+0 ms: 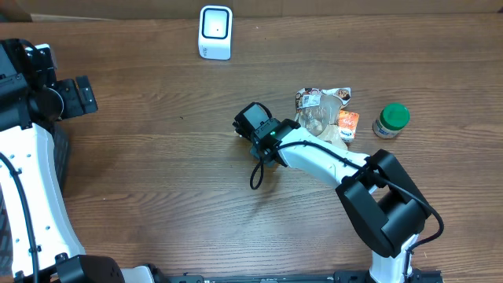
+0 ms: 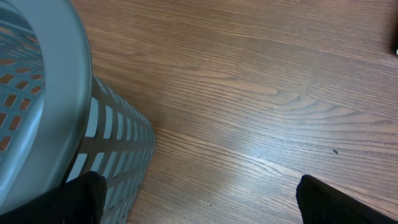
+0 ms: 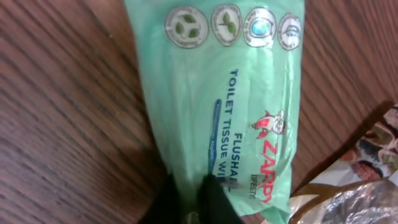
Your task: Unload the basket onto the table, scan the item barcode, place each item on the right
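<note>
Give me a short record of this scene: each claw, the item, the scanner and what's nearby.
right claw: shut on one end of the pale green plastic pack of flushable wipes
left claw: open, empty, beside the grey slotted plastic basket
item: pack lies flat on the brown wooden table, label up
scanner: white boxy barcode scanner at the far table edge
nearby: printed snack bag, green-lidded jar

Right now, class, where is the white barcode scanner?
Overhead, the white barcode scanner stands at the far edge of the table, left of centre, well apart from the snack bags and green-lidded jar.
</note>
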Controlling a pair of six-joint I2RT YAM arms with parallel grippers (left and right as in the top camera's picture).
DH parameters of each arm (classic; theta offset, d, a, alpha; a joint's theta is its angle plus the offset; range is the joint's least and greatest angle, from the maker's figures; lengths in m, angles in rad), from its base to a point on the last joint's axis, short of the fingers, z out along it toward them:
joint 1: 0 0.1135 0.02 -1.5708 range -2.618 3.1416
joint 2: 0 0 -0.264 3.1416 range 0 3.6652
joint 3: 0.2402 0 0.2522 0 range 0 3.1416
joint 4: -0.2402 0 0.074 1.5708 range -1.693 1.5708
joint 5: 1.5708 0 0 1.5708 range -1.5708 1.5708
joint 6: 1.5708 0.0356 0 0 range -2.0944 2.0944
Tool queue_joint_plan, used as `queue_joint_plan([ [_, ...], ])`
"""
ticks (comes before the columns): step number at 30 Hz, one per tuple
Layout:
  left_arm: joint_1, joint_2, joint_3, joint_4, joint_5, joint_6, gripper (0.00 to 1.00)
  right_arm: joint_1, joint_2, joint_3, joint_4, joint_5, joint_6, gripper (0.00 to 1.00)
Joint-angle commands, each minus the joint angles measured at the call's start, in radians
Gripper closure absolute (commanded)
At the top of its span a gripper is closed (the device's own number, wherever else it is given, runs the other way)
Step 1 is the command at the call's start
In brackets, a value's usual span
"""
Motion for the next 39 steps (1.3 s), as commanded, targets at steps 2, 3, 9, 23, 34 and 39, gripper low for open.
queue_joint_plan([
  [2, -0.002, 0.000, -0.002, 0.001, -0.002, 0.026, 0.01, -0.002, 0.045, -0.008, -0.005, -0.013, 0.057, 0.96],
  [3, -0.002, 0.000, -0.002, 0.001, -0.002, 0.026, 0.01, -0.002, 0.044, -0.005, -0.010, -0.014, 0.064, 0.96],
  [9, -0.002, 0.000, -0.002, 0.001, -0.002, 0.026, 0.00, -0.002, -0.005, 0.109, -0.157, -0.177, 0.239, 0.96],
  [23, -0.002, 0.000, -0.002, 0.001, -0.002, 0.026, 0.00, -0.003, -0.121, 0.239, -0.254, -0.980, 0.501, 0.96],
  [34, -0.002, 0.000, -0.002, 0.001, -0.002, 0.026, 0.00, -0.018, -0.063, 0.058, 0.103, -1.291, 0.689, 0.96],
  [39, -0.002, 0.000, -0.002, 0.001, -0.002, 0.026, 0.00, -0.031, 0.009, 0.051, 0.145, -1.290, 0.715, 0.96],
])
